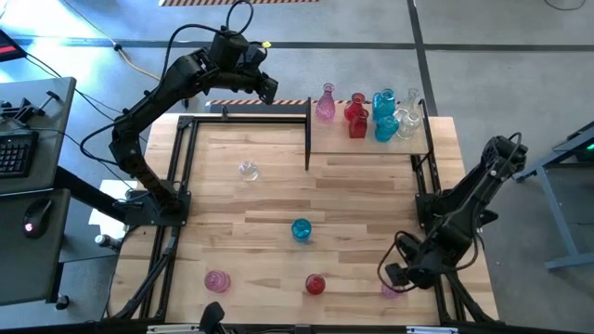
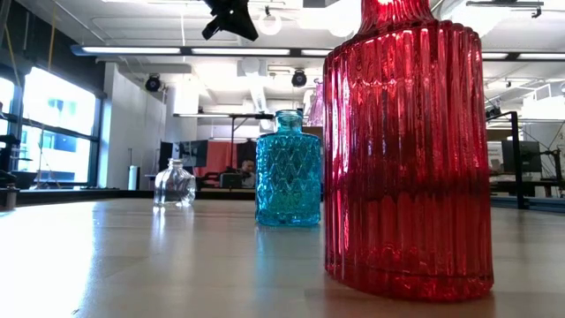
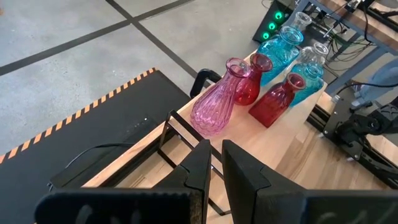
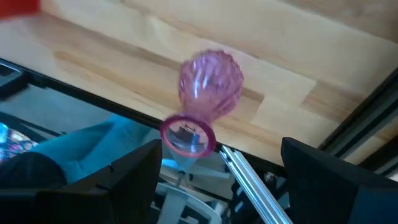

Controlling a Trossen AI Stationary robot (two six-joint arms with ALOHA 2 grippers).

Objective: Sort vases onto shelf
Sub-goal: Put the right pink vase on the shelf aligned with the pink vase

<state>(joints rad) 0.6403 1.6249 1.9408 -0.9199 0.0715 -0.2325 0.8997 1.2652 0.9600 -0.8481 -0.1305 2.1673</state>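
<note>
A: Right claw (image 4: 217, 180) spread wide above a pink vase (image 4: 208, 93) at the counter (image 1: 371, 213) corner, probably lining up a grab by the neck.

B: Yep. Left claw (image 3: 214, 171) pressed together, empty, up by the shelf (image 1: 367, 144). Six or so vases (image 3: 261, 81) clustered there already; five loose on the counter, waiting.

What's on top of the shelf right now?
The shelf holds a cluster of vases: a pink tall-necked vase, two red vases, turquoise vases and clear ones. They stand packed together, so an exact count is hidden.
</note>
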